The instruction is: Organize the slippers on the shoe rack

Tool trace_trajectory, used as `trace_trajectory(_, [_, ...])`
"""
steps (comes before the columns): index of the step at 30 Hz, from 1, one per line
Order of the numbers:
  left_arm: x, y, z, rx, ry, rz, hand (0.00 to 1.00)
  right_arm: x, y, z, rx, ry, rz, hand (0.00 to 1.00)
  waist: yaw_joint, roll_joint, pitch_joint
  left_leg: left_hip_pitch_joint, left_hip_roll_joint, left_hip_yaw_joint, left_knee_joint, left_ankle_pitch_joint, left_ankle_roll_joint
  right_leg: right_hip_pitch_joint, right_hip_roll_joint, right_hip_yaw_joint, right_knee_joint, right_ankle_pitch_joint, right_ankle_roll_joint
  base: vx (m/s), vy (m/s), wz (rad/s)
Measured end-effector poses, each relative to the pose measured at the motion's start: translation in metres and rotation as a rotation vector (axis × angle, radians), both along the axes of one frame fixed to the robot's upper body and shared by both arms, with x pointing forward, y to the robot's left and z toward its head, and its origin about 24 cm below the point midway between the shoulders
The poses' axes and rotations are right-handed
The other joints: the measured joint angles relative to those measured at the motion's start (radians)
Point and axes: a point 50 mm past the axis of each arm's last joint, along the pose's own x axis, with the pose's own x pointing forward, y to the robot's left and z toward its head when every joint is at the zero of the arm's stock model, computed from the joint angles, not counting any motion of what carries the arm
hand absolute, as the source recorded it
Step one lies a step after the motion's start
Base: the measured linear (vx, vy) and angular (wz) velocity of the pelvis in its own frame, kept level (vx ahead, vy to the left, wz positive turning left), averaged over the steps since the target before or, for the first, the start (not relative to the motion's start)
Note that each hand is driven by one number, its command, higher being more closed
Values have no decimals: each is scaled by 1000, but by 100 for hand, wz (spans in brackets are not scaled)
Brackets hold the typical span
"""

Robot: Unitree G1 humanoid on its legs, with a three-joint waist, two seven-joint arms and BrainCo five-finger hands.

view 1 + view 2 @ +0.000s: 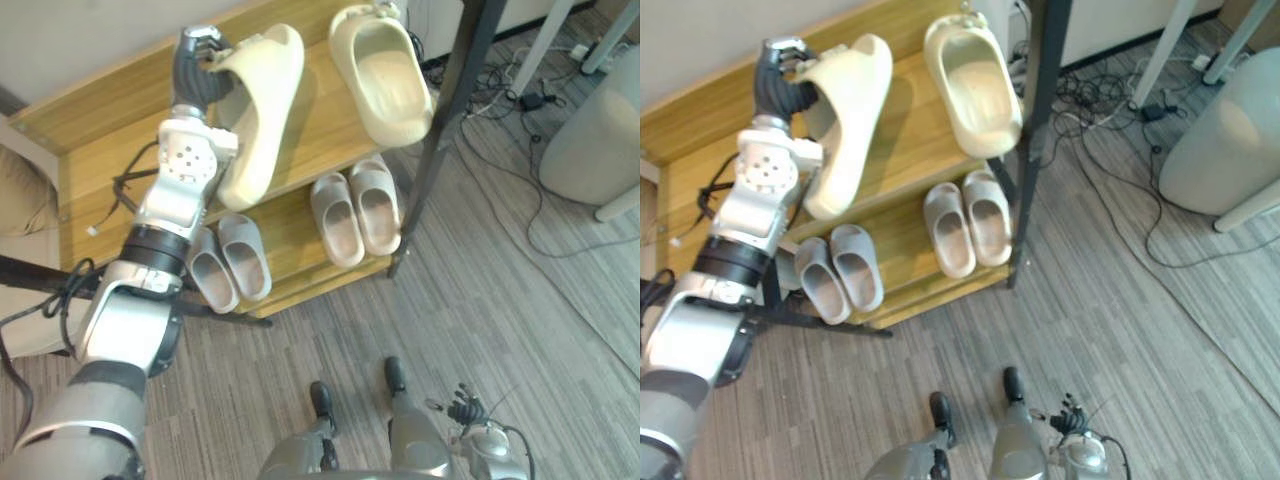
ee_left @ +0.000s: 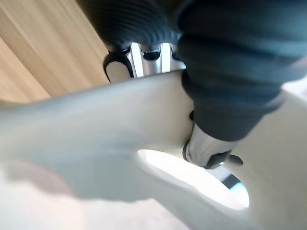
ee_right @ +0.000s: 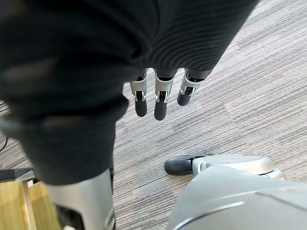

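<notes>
the shoe rack (image 1: 100,150) is pale wood with two shelves. at the back left of its top shelf the left hand (image 1: 200,62) is clamped on the upper band of a cream slipper (image 1: 262,115). from the head views that slipper is turned on its side, its long body running to the top shelf's front edge; i can't tell whether it rests on the wood.

the left wrist view fills in the grip: the fingers (image 2: 144,60) curl over the outside of the cream band and the thumb (image 2: 211,148) pokes through the slipper's opening, with the rack's wood grain just behind.

the second cream slipper (image 1: 385,80) lies open side up at the right end of the top shelf, beside a black post (image 1: 450,120) that stands against the rack's right front corner.

on the lower shelf sit two grey pairs, one pair (image 1: 228,262) under the left arm, the other pair (image 1: 355,210) toward the right end, each pair side by side.

the right hand (image 1: 465,408) hangs low, well in front of the rack. its own wrist view shows the fingers (image 3: 161,96) loose and straight, holding nothing, above the grey striped floor (image 3: 268,72).
</notes>
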Motion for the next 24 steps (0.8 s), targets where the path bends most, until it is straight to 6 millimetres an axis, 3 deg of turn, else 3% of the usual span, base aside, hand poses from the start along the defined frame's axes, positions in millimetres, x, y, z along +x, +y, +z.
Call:
trace_trajectory(1, [0, 0, 4, 3, -8, 3, 0, 0, 0, 0, 8, -2, -11, 0, 0, 1, 3, -4, -2, 3, 0, 0, 1, -4, -1, 3, 0, 1, 1, 3, 12, -6])
trace_trajectory(3, [1, 6, 13, 12, -18, 28, 0, 1, 0, 0, 8, -10, -12, 0, -4, 2, 5, -13, -5, 7, 0, 0, 1, -17, -4, 12, 0, 5, 4, 14, 11, -8])
trace_trajectory(11, [4, 15, 15, -3, 1, 70, 0, 1, 0, 1, 12, -16, -17, 0, -10, 2, 7, -16, -6, 4, 0, -1, 1, -24, -4, 21, 0, 7, 4, 11, -1, -3])
trace_trajectory(24, [6, 8, 13, -18, 6, 51, 0, 0, 0, 1, 25, -25, -45, 0, -13, 2, 20, -6, -7, -5, 0, -1, 1, -10, -5, 15, 0, 9, 5, 3, -1, 1])
